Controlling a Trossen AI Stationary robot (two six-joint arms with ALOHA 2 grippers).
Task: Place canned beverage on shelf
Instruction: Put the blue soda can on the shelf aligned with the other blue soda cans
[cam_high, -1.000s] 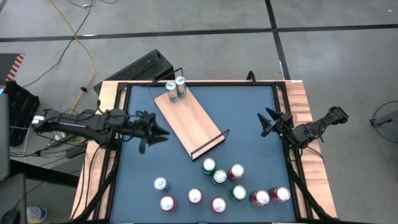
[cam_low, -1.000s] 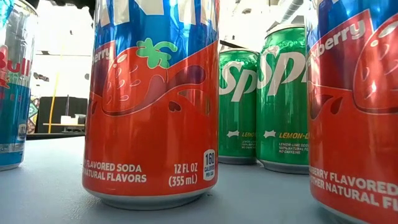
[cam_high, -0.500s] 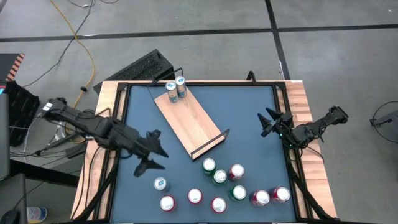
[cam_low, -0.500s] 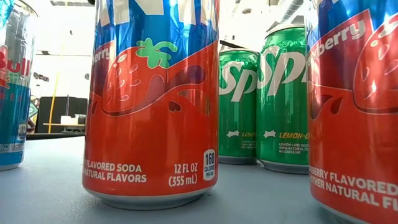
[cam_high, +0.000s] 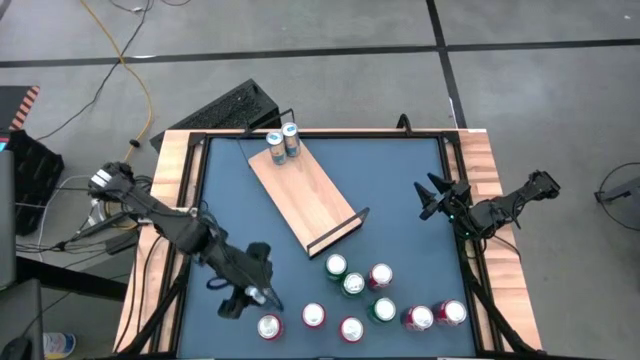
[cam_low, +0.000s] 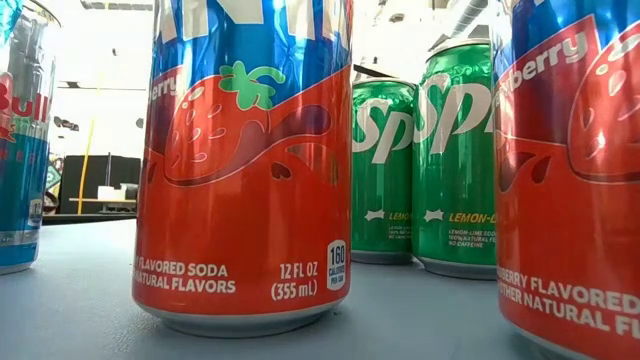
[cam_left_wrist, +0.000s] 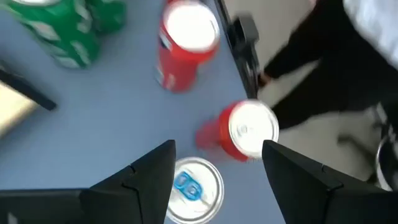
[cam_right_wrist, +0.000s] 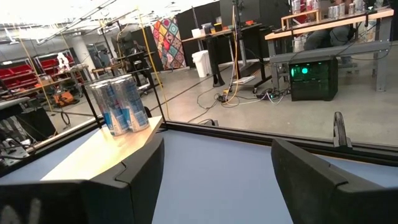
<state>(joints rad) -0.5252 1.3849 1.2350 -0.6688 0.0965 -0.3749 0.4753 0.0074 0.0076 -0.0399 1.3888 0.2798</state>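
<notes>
The shelf (cam_high: 305, 195), a light-wood board with black end rails, lies slantwise on the blue table. Two slim blue-and-silver cans (cam_high: 282, 141) stand on its far end and also show in the right wrist view (cam_right_wrist: 119, 106). My left gripper (cam_high: 252, 297) is open near the front left. It points down over a silver-topped can with a blue tab (cam_left_wrist: 193, 190). Its fingers (cam_left_wrist: 149, 180) stand on either side of the can top, apart from it. My right gripper (cam_high: 432, 198) is open and empty at the table's right side.
Several red and green cans (cam_high: 353, 284) stand upright along the near edge. Two red ones (cam_left_wrist: 245, 130) are close to the left gripper. In the low view a red strawberry can (cam_low: 245, 160) and green cans (cam_low: 420, 160) fill the picture. A black frame (cam_high: 205, 140) edges the table.
My left gripper has swung from beside the shelf's left side toward the table's near edge and slightly right. It has tipped downward and now stands over the silver-topped can. It has stayed open. The cans and the shelf have not moved.
</notes>
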